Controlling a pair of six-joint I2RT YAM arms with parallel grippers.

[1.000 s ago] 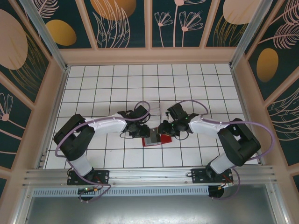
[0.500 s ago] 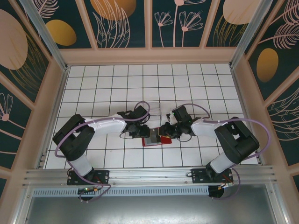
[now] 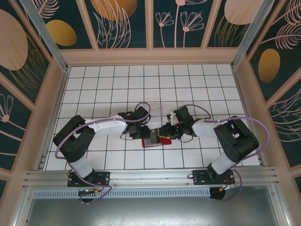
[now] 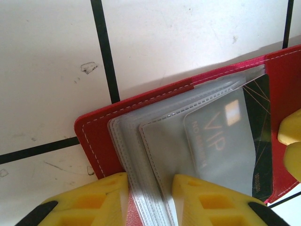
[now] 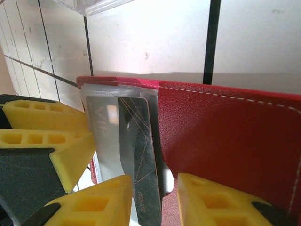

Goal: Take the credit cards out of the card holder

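The card holder (image 3: 165,140) lies open on the tiles, a red wallet (image 4: 96,136) with grey-clear sleeves (image 4: 160,141). My left gripper (image 3: 142,133) is at its left end. In the left wrist view the left gripper (image 4: 148,181) is still part open around the stack of sleeve edges, which fills the gap between its jaws. A dark credit card (image 4: 261,122) with thin gold lines sticks partly out of the top sleeve, towards the red flap (image 5: 225,132). My right gripper (image 3: 164,132) reaches in from the right. Seen from its own wrist, the right gripper (image 5: 153,181) is open, its yellow fingers either side of the card's bare strip (image 5: 141,141).
A transparent plastic box (image 3: 157,109) stands just behind the wallet, its edge at the top of the right wrist view (image 5: 94,5). The two grippers nearly touch over the wallet. White tiled floor stretches on all sides, inside wooden walls.
My right gripper has turned a little over the wallet's right half. The left arm has stayed put.
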